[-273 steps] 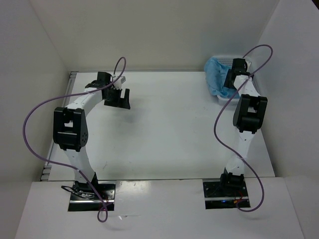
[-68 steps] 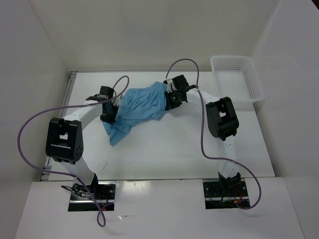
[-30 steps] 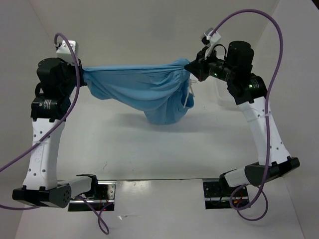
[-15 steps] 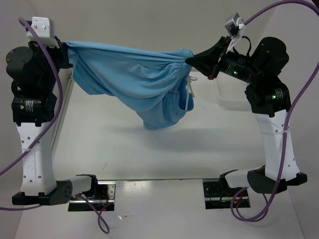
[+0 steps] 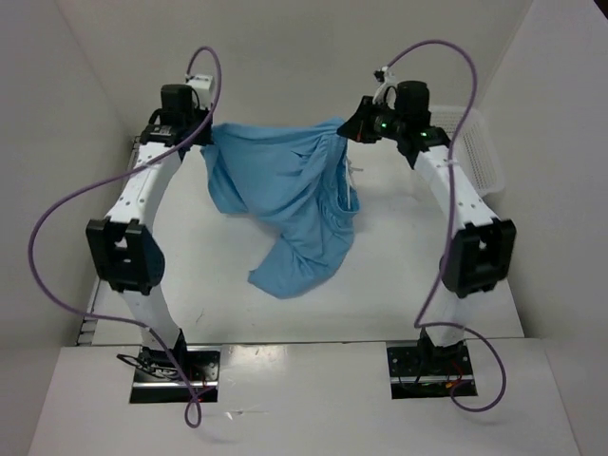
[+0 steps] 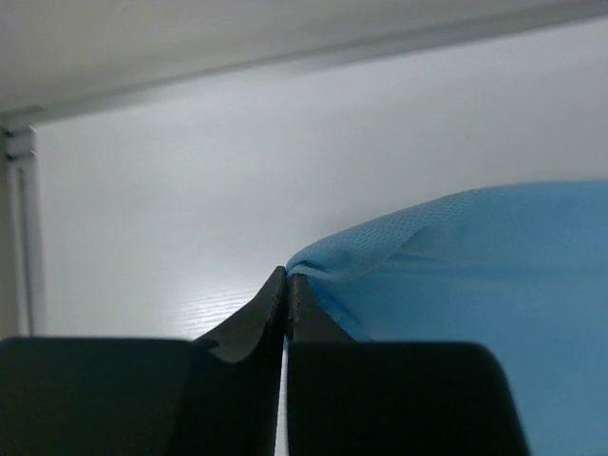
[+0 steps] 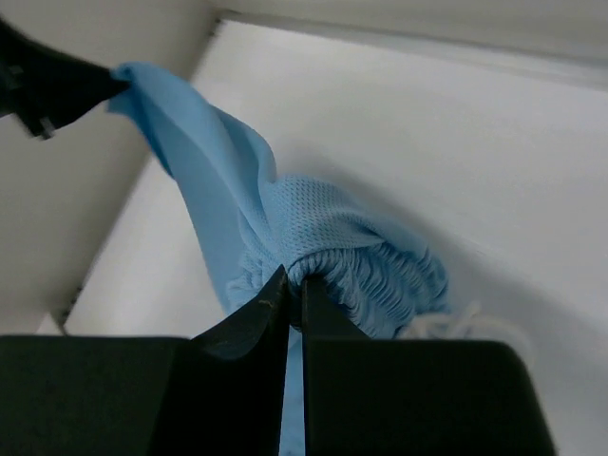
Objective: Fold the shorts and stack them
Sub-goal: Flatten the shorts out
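Top external view: the left end effector and right end effector are pinching the shorts, spreading them above the counter; next, probably, laying them flat for folding.

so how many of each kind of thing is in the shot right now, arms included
shorts: 1
basket: 1
robot arms: 2 (left arm, right arm)
purple cables: 2 (left cable, right cable)
total: 6
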Robot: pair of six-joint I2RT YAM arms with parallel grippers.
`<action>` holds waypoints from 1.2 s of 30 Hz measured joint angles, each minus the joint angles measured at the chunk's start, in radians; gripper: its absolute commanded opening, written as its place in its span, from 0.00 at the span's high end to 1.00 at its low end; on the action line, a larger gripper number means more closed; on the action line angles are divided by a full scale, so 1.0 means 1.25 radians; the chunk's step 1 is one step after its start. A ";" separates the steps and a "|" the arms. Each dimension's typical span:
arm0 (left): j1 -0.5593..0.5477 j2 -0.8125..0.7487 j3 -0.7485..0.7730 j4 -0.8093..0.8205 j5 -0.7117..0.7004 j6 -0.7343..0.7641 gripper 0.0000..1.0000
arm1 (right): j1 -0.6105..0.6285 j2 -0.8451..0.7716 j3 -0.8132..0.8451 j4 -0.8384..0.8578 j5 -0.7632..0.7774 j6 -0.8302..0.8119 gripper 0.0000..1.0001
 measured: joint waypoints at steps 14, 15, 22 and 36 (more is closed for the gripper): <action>-0.044 0.185 0.015 0.001 -0.021 0.000 0.09 | -0.013 0.313 0.098 0.026 0.294 -0.056 0.22; -0.055 0.154 -0.015 -0.011 -0.011 0.000 0.12 | -0.014 0.287 0.066 0.032 0.312 -0.077 0.23; -0.217 -0.022 -0.304 -0.081 0.064 0.000 0.14 | -0.014 0.215 -0.099 0.038 0.414 -0.165 0.21; -0.287 0.078 -0.439 -0.108 0.121 -0.002 0.33 | -0.014 0.233 -0.193 0.037 0.412 -0.207 0.24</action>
